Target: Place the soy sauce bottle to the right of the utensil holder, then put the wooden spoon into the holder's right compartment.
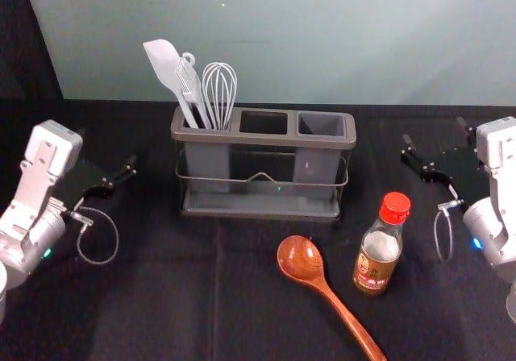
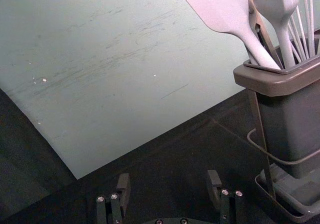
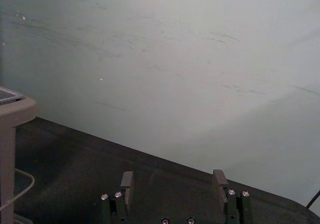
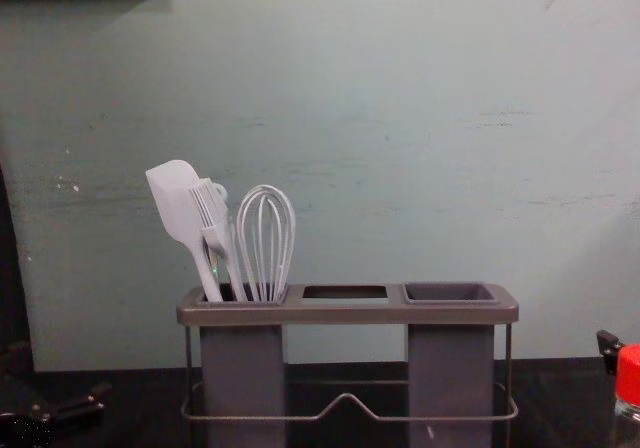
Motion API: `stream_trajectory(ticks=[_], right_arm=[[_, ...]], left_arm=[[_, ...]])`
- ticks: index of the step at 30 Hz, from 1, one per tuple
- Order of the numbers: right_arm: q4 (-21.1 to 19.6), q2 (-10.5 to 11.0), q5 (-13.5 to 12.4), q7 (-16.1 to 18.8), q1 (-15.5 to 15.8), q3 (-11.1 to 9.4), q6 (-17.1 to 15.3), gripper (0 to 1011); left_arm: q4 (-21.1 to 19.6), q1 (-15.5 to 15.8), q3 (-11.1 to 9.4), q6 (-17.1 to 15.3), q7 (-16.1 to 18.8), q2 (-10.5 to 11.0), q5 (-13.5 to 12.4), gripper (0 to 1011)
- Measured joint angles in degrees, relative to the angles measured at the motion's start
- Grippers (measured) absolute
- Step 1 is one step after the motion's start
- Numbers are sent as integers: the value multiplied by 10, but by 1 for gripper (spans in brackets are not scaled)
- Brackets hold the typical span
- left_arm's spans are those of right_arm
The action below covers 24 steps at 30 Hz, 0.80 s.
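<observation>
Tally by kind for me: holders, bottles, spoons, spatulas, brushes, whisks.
Utensil holder: 1
Soy sauce bottle: 1
Wooden spoon: 1
Spatula: 1
Basting brush: 1
Whisk: 1
Total: 6

Not counted: a further tool between spatula and brush, kind unclear.

The utensil holder (image 1: 262, 139) stands on the surface (image 1: 161, 296), spatula (image 1: 164, 61), basting brush (image 4: 210, 208) and whisk (image 1: 219, 87) in its left compartment (image 1: 207, 161). In front lies the wooden spoon (image 1: 325, 288); right of it stands the soy sauce bottle (image 1: 380, 252).
</observation>
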<state>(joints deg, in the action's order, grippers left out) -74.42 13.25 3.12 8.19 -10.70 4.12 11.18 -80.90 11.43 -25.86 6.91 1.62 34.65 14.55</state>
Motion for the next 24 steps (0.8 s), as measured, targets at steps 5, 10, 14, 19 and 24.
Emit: stream_trajectory(ticks=[5, 10, 14, 19, 24], right_arm=[[0, 0, 0, 0, 0, 0, 0, 1004], [0, 0, 0, 0, 0, 0, 0, 1004], [0, 0, 0, 0, 0, 0, 0, 1004], [0, 0, 0, 0, 0, 0, 0, 1004], [0, 0, 0, 0, 0, 0, 0, 1004]], left_arm=[[0, 0, 0, 0, 0, 0, 0, 1005], [0, 0, 0, 0, 0, 0, 0, 1005], [0, 0, 0, 0, 0, 0, 0, 1005], [0, 0, 0, 0, 0, 0, 0, 1005], [0, 0, 0, 0, 0, 0, 0, 1005]])
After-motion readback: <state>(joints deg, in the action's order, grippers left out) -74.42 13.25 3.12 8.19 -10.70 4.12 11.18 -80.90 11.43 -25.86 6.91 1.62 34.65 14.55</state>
